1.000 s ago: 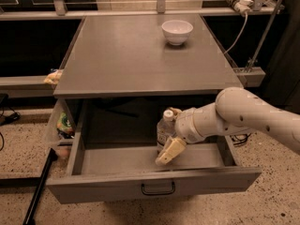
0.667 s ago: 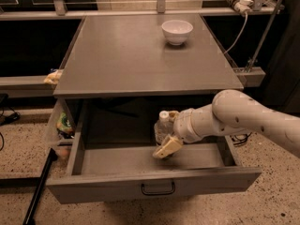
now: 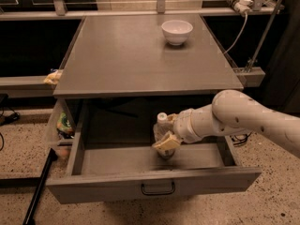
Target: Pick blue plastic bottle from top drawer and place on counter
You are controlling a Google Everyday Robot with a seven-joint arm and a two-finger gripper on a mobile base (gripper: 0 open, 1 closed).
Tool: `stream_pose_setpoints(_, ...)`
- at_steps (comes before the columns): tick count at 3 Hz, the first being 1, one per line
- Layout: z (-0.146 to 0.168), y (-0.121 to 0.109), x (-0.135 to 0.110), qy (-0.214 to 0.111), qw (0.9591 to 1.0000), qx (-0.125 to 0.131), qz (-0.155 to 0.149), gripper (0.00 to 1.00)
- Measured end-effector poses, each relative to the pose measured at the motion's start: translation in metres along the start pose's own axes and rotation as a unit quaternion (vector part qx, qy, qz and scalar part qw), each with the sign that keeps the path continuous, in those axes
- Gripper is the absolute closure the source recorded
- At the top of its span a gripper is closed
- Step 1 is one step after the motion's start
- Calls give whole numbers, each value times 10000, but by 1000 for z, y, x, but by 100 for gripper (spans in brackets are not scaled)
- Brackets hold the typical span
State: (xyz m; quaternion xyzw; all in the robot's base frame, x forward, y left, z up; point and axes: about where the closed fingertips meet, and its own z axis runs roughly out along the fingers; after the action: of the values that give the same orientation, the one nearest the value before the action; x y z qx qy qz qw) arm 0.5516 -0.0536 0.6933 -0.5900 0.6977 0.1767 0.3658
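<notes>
Item nearest you: top drawer [image 3: 112,184], pulled open, bail handle [image 3: 158,189] at front centre. Inside, mid-drawer: blue plastic bottle [image 3: 159,130], upright with cap up, pinched low on its body by the end effector [image 3: 165,142], which reaches in from the right. Change over the last second: the pair has crept left, with no lift yet. Above: counter surface [image 3: 131,55]. Its front edge overhangs the bottle, so draw forward before rising. Towards the back of the counter: white bowl [image 3: 176,32], well apart.
</notes>
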Motion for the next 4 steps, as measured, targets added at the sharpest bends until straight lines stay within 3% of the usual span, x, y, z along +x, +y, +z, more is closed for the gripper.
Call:
stream_pose_setpoints(1,-18,9,-17,-22,10000,-72,19,89)
stream_pose_setpoints(2,-44,14,-42,-56,9999,-88,87,100)
stream_pose_setpoints(3,-81,10,-88,-34,9997,-20,227,100)
stream_pose_setpoints(4,-112,-8,-155,21,9992,42,388,100)
